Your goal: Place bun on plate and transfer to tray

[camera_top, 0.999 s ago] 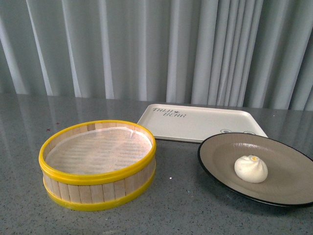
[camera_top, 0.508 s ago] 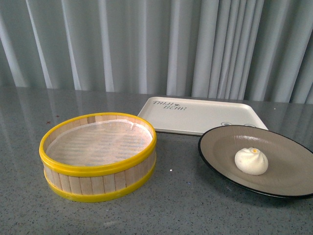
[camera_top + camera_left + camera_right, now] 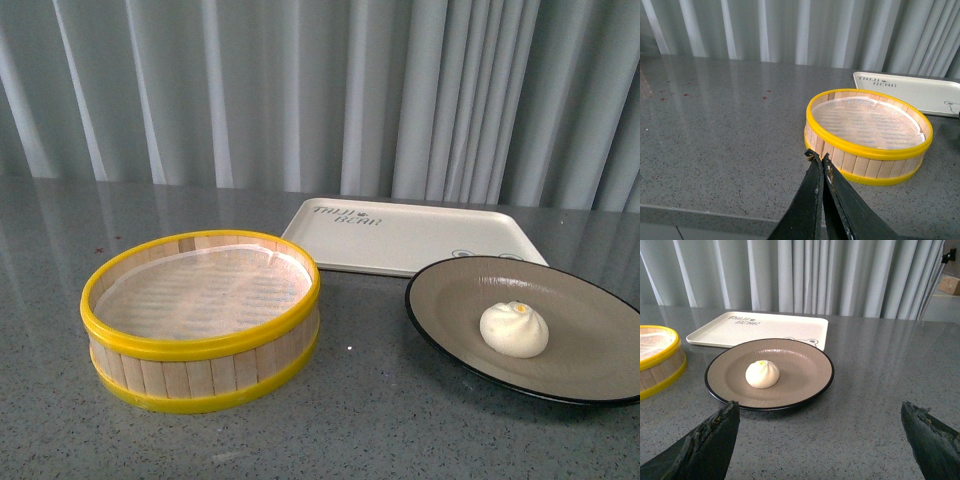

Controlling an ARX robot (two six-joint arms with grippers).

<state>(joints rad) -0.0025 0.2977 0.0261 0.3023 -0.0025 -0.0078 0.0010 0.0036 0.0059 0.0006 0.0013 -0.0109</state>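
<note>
The bun (image 3: 514, 329) sits on the plate (image 3: 596, 345), right of the steamer basket (image 3: 200, 375). Left gripper (image 3: 818, 158) jaws look pressed together, empty. Right gripper (image 3: 820, 409) jaws are wide apart, empty.

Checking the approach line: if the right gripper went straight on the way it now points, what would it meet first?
Probably the near black rim of the plate, which holds the bun. The right gripper, open wide, aims slightly off the plate's middle; depth is unclear.
</note>
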